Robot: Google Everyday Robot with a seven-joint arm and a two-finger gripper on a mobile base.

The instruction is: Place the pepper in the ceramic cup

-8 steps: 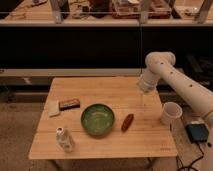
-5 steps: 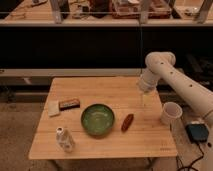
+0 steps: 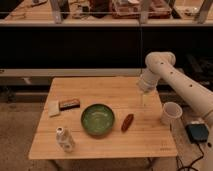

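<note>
- The small dark red-brown tapered pepper (image 3: pixel 127 122) lies on the pale wooden counter (image 3: pixel 100 87), toward the front right. It is slanted, with its far end tipped to the right.
- Just to its left sits the round green bowl (image 3: pixel 97 119), near the pepper but apart from it.
- To the pepper's right, at the counter's right edge, the plain white ceramic cup (image 3: pixel 171 113) stands upright, apart from the pepper; what is inside it cannot be told.
- The pincer (image 3: pixel 143 102) hangs over the counter behind the pepper, pointing down from the white arm (image 3: pixel 170 80) — it stands wide and grips nothing.
- Left of the bowl lies a flat brown rectangular block (image 3: pixel 69 103), with a pale flat card (image 3: pixel 54 108) just beside it.
- Near the front left corner stands a small white patterned bottle (image 3: pixel 64 139) — well apart from the pepper.
</note>
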